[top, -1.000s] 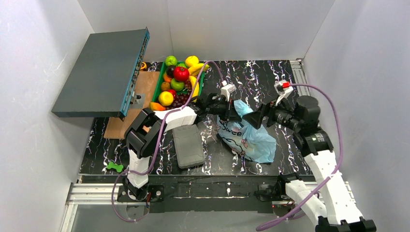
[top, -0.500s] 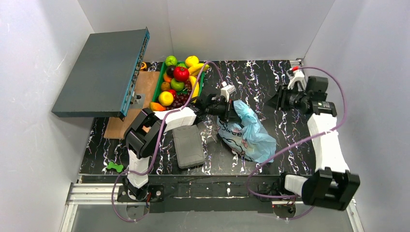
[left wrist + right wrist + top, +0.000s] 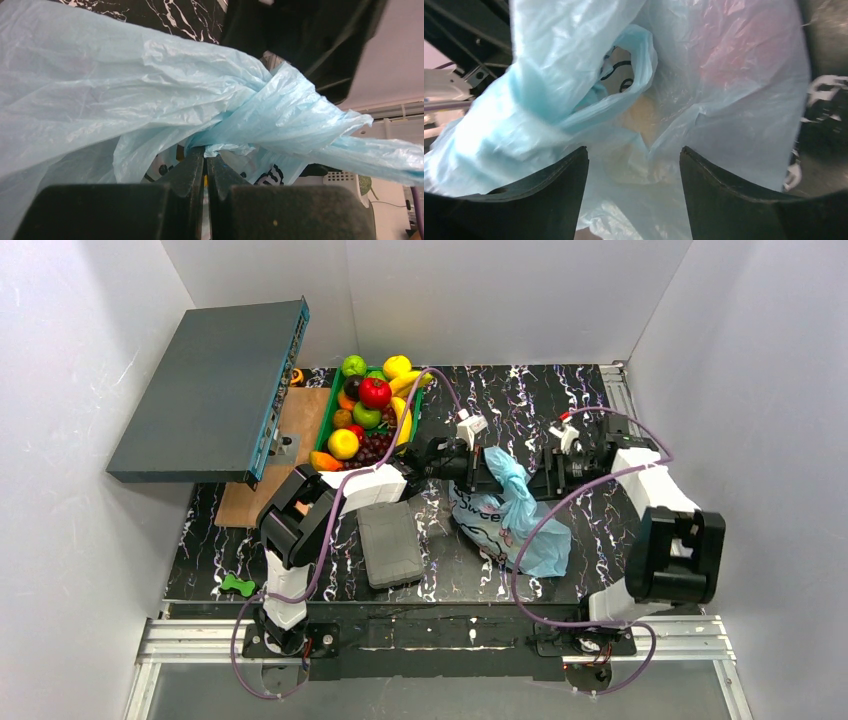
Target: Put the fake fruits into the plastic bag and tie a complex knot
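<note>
The left gripper [image 3: 206,159] is shut, and a small fold of light-blue film is pinched between its tips. From that pinch the plastic bag [image 3: 520,525] is drawn up into a twisted bunch [image 3: 270,107] just beyond the fingers. Whether the bunch is already a knot cannot be told. The hold appears to be meant as an anchor, so that the neck is kept gathered and lifted off the worktop [image 3: 560,390] while the other arm works on it.

The right gripper [image 3: 633,152] is seen with its jaws apart and nothing clamped. It is pointed straight at the bag from the right-hand side, and a rolled strap of film lies just ahead of the gap. The stance is judged to be an approach for taking that strap.

The body of the bag is slumped on the middle of the worktop, nearer the near edge than the neck. Pale yellow and reddish shapes are made out through the film in the right wrist view and may be fruit inside.

Most of the fake fruits [image 3: 368,405] are heaped in the green tray [image 3: 327,412] towards the far edge, left of centre, well apart from the bag. A grey ribbed case [image 3: 390,542] lies beside the bag on the left.
</note>
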Controlling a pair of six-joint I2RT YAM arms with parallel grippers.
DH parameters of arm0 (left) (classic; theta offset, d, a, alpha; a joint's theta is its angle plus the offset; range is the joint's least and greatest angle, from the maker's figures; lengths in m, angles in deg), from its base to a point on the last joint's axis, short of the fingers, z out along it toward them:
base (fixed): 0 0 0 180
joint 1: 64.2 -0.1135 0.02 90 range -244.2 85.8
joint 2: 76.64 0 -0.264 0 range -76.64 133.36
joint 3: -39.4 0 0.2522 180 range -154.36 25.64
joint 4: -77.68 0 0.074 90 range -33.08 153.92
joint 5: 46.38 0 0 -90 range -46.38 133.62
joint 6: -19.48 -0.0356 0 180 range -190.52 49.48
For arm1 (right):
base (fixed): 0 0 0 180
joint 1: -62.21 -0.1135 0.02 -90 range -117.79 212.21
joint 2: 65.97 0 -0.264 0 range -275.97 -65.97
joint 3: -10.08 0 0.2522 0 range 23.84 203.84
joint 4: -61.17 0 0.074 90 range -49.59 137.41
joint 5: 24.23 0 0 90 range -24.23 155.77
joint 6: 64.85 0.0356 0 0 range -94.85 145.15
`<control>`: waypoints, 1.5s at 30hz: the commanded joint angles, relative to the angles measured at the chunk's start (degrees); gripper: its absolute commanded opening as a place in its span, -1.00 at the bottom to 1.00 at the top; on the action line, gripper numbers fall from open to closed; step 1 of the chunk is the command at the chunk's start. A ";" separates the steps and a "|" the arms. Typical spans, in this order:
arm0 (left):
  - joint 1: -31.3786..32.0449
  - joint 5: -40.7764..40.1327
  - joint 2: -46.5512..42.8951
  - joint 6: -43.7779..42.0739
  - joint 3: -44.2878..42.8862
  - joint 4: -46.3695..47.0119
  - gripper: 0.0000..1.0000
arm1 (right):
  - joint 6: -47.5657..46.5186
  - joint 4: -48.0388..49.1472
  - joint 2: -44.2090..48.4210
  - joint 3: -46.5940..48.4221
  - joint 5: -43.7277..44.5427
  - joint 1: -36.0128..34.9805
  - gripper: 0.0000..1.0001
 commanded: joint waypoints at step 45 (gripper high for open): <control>-1.29 11.16 -2.76 5.62 3.03 10.13 -1.00 | 18.12 24.86 7.29 -3.01 -6.08 -2.70 -0.23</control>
